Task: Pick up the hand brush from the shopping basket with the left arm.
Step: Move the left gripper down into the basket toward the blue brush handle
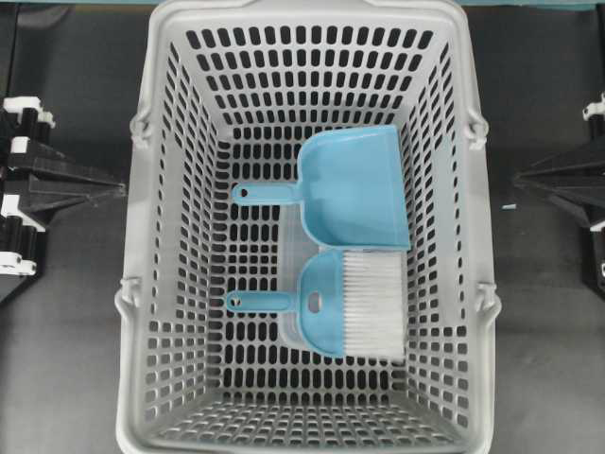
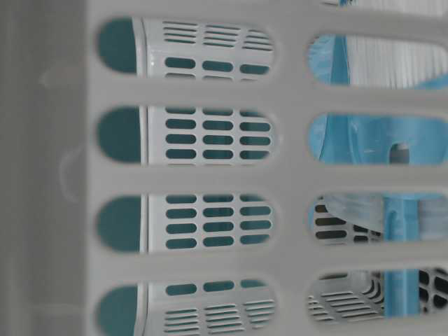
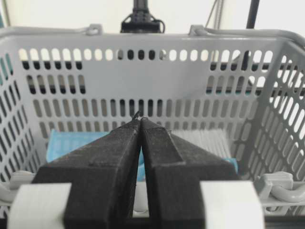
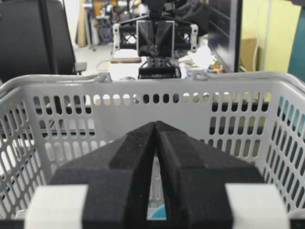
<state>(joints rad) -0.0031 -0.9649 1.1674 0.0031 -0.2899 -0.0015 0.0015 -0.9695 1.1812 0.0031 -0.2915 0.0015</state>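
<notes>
The hand brush (image 1: 331,303) lies flat on the floor of the shopping basket (image 1: 312,9), with its thin handle pointing left and its white bristles (image 1: 373,305) to the right. Through the basket's slots the table-level view shows the brush (image 2: 357,140) close up. My left gripper (image 1: 118,189) sits outside the basket's left wall, shut and empty. In its wrist view the shut tips (image 3: 139,119) face the basket wall (image 3: 143,88), and the bristles (image 3: 209,140) show beyond it. My right gripper (image 1: 520,178) is shut and empty outside the right wall.
A light-blue dustpan (image 1: 354,189) lies just behind the brush, its handle also pointing left and its side edge touching the brush. A clear flat piece lies under both. The basket's hinged handles rest on its side rims. Dark table surrounds the basket.
</notes>
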